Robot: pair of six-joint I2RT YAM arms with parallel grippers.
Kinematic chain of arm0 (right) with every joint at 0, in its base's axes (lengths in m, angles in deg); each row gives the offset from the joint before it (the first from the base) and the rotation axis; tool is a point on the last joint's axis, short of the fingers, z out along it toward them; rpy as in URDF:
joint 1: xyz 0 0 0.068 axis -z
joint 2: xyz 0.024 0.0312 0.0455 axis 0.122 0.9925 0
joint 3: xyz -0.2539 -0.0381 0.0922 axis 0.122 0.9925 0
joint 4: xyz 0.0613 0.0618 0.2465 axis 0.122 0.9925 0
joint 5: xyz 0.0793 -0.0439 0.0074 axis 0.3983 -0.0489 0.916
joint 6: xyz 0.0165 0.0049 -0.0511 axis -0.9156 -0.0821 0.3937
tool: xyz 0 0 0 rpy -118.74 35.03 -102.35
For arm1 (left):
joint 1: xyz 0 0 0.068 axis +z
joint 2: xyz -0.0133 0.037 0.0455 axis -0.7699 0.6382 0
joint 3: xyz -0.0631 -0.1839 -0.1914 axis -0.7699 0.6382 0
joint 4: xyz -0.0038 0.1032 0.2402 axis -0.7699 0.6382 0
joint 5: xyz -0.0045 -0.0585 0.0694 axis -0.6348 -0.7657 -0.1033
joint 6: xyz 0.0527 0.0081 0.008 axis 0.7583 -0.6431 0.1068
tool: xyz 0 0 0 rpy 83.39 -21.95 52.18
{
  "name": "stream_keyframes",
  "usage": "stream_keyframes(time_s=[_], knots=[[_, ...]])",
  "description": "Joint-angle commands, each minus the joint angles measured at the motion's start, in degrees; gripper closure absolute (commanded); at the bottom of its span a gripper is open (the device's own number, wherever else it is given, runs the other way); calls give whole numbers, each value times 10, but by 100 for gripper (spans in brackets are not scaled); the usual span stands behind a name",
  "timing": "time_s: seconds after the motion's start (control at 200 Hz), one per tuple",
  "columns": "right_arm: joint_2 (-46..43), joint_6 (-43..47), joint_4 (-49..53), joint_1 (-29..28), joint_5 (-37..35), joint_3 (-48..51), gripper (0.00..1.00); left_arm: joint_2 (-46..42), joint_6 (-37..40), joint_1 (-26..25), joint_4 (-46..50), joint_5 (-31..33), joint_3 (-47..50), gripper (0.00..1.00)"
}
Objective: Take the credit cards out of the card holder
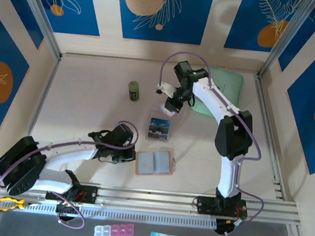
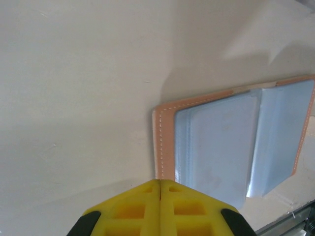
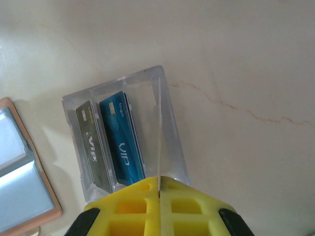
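Note:
The salmon-pink card holder [image 1: 154, 163] [image 2: 166, 142] lies open and flat near the table's front, its greyish clear pockets facing up. My left gripper [image 1: 129, 155] [image 2: 160, 183] is shut, its tip at the holder's left stitched edge, with nothing between the fingers. Behind the holder sits a clear plastic tray [image 1: 158, 128] [image 3: 170, 123] holding a dark credit card [image 3: 91, 147] and a blue one [image 3: 123, 142]. My right gripper [image 1: 169, 108] [image 3: 159, 184] hangs over the tray's right side, shut on a thin pale credit card seen edge-on.
A small green can [image 1: 133, 90] stands at the back left. A mint-green pouch [image 1: 225, 85] lies at the back right, partly under the right arm. Aluminium rails [image 1: 154, 200] run along the near edge.

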State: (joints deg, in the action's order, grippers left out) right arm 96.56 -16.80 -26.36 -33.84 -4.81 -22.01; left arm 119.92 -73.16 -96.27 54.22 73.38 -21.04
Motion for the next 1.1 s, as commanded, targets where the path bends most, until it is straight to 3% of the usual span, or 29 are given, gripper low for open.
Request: stream_keyframes(time_s=[0.0,0.595,0.825,1.09], knots=[[23,41,54,4,20,-31,100,4,9,12,1,-13,1,96],[117,80,107,-7,5,-99,100,-12,28,35,34,-22,-6,96],[134,77,117,-12,20,-128,90,-31,30,42,49,-21,1,96],[135,63,110,-12,-1,-149,87,-46,27,44,52,-20,6,96]])
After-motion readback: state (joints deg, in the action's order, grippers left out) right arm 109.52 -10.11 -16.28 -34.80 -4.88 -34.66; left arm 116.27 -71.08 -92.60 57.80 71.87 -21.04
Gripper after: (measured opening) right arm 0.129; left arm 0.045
